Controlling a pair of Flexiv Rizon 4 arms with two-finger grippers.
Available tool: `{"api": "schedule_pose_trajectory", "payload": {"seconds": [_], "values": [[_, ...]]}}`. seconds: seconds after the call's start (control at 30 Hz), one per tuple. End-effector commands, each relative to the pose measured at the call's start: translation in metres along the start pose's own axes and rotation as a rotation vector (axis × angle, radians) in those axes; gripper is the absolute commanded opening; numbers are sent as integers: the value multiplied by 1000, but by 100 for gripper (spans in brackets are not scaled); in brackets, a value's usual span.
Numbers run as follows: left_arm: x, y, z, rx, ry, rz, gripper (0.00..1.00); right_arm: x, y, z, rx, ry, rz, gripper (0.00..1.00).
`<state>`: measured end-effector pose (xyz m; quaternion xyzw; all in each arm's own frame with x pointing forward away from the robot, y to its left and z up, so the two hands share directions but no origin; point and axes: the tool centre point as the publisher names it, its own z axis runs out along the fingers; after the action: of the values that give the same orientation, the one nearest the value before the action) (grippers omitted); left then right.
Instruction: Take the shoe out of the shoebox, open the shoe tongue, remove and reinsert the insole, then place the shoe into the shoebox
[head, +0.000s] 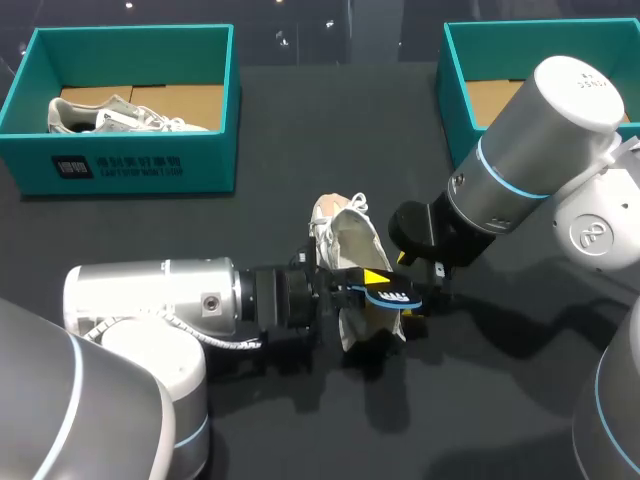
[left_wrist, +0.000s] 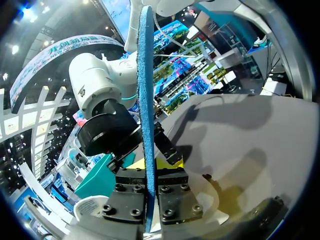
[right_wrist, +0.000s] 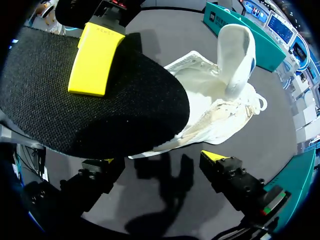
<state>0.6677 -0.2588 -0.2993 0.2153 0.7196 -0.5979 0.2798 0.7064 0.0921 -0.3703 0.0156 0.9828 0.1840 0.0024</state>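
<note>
The white shoe lies mid-counter with its tongue raised. The blue-edged insole is out, against the shoe. A teal shoebox stands at the far left corner.

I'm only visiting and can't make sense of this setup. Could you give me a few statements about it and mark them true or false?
1. The left tool is shut on the insole. True.
2. The white shoe lies inside a box. False: it lies on the table, outside both teal boxes.
3. The box at the left holds a second shoe. True.
4. The right tool grips the white shoe. False: its fingers stand open and hold nothing.
5. The insole is red. False: it is black on top, with a blue edge.
</note>
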Motion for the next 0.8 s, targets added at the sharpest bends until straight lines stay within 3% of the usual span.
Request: {"api": "schedule_pose_trajectory", "payload": {"seconds": [0.03, 0.8], "values": [[-2, 3, 5, -8, 0, 2, 0, 1, 0, 1, 2, -3, 0, 100], [-3, 19, 5, -41, -12, 45, 0, 1, 0, 1, 2, -3, 0, 100]]}}
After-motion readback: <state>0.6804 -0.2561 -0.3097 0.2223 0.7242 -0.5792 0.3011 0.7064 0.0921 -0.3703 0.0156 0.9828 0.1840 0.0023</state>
